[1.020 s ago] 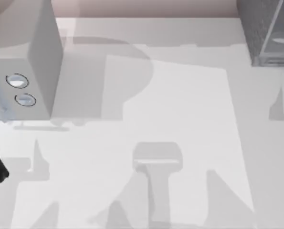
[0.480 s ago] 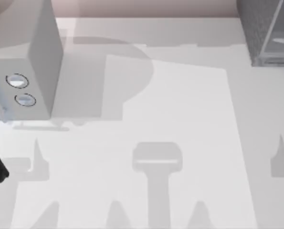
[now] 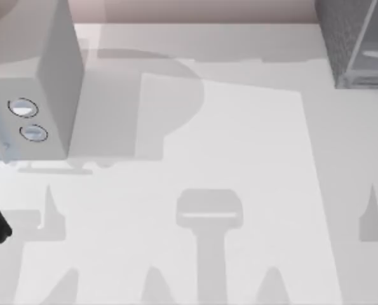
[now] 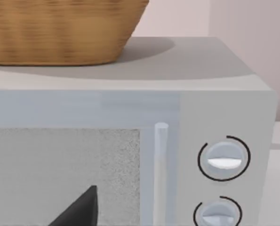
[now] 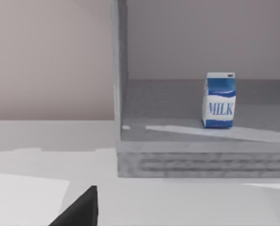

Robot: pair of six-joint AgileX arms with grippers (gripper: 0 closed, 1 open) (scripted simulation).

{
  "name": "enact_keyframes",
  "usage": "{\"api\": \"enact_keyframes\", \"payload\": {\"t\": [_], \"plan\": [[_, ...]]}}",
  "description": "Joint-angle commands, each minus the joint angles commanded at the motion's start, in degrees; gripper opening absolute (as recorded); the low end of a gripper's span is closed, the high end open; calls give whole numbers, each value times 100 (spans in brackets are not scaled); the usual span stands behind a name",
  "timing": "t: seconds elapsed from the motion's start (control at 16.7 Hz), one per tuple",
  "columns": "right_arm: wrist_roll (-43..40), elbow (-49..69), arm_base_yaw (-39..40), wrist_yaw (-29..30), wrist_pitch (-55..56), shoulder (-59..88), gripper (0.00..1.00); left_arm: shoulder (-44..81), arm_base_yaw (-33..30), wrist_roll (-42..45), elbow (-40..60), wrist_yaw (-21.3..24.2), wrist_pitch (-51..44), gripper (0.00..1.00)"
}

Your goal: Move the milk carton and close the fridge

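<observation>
Knobbed box [image 3: 33, 82] opposite the fridge [image 5: 187, 162]; milk carton [image 5: 219, 100] upright inside it, well ahead of my right gripper [image 5: 78, 209]; grip state indiscernible.

Milk carton [image 5: 220, 100]: blue "MILK" lettering on white lower front. No other readable text.

You're looking at a rendered kitchen set on a pale table [image 3: 239, 140]. A light grey microwave [image 4: 130, 141] with two round knobs [image 4: 223, 157] carries a wicker basket [image 4: 60, 28] on its top. At the table's far right corner stands an open fridge [image 5: 177, 160], a milk carton [image 5: 219, 100] upright on its floor. A plain pinkish wall [image 5: 50, 56] runs behind.
</observation>
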Motion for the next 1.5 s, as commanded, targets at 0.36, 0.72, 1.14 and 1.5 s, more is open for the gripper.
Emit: {"api": "enact_keyframes", "payload": {"t": [0.36, 0.72, 1.14, 1.5], "plan": [[-2, 677, 50, -38, -1236, -821, 100, 0, 0, 0, 0, 0, 0, 100], [-59, 1942, 44, -8, -4022, -2363, 100, 0, 0, 0, 0, 0, 0, 100], [-80, 3314, 16, 46, -7406, -4043, 100, 0, 0, 0, 0, 0, 0, 100], [-66, 3794, 21, 50, -8423, -4627, 100, 0, 0, 0, 0, 0, 0, 100]]}}
